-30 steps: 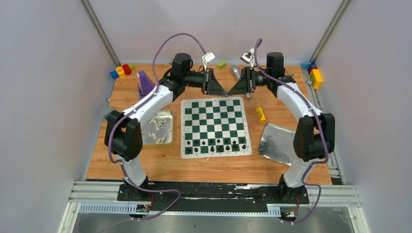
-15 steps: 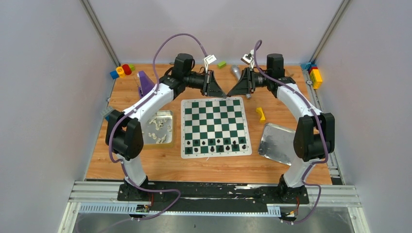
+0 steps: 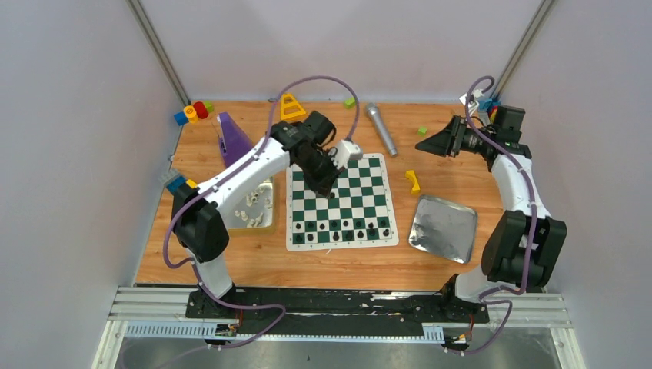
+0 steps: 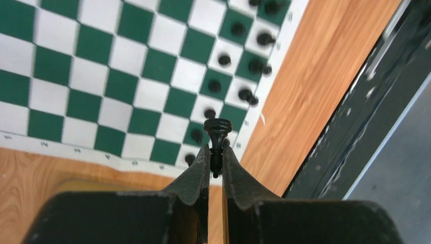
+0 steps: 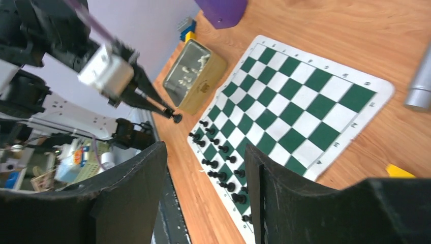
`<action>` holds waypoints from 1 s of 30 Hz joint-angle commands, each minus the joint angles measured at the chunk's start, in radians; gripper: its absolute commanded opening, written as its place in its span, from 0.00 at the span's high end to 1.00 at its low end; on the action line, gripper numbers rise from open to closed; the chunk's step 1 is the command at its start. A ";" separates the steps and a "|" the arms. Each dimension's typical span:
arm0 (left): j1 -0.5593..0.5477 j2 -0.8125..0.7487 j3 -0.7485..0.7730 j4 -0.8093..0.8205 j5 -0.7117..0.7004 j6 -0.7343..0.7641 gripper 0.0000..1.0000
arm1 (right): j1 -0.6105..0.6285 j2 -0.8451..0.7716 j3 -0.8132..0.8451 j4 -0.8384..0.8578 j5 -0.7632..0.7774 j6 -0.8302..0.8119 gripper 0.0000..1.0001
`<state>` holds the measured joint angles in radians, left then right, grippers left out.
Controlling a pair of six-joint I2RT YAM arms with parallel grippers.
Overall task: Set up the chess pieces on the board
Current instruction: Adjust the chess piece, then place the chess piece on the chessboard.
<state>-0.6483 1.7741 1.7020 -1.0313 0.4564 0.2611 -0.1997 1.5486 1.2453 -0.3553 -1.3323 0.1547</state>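
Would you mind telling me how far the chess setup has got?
Done: black pieces stand on the two near rows of the board. In hand: the left tool is shut on one more black piece over the board; the right tool is open, holding nothing. Left: the white pieces lie in the tray, and the far rows are bare.

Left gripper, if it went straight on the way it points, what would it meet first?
Probably the board, near its front edge among the black pieces standing there. The held piece pinched in the left gripper would touch first. Which square is unclear.
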 commanded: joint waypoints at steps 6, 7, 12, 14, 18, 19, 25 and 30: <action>-0.215 0.039 -0.053 -0.296 -0.374 0.138 0.98 | -0.100 -0.196 -0.120 -0.096 0.071 -0.234 0.41; -0.226 0.051 -0.051 -0.304 -0.383 0.135 0.98 | -0.104 -0.205 -0.130 -0.098 0.076 -0.242 0.41; -0.293 0.139 -0.034 -0.337 -0.426 0.122 0.98 | -0.126 -0.217 -0.150 -0.103 0.076 -0.262 0.41; -0.305 0.171 -0.024 -0.339 -0.439 0.113 0.97 | -0.129 -0.217 -0.152 -0.105 0.070 -0.265 0.42; -0.315 0.224 -0.005 -0.338 -0.447 0.101 0.96 | -0.131 -0.215 -0.158 -0.105 0.064 -0.269 0.42; -0.317 0.230 0.004 -0.337 -0.445 0.100 0.96 | -0.131 -0.215 -0.158 -0.106 0.062 -0.270 0.42; -0.328 0.291 0.047 -0.340 -0.442 0.088 0.96 | -0.133 -0.212 -0.162 -0.107 0.052 -0.273 0.42; -0.338 0.326 0.071 -0.342 -0.444 0.075 0.96 | -0.136 -0.212 -0.165 -0.109 0.043 -0.275 0.42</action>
<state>-0.9688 2.0739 1.7267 -1.3537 0.0170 0.3561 -0.3286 1.3544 1.0927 -0.4747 -1.2572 -0.0853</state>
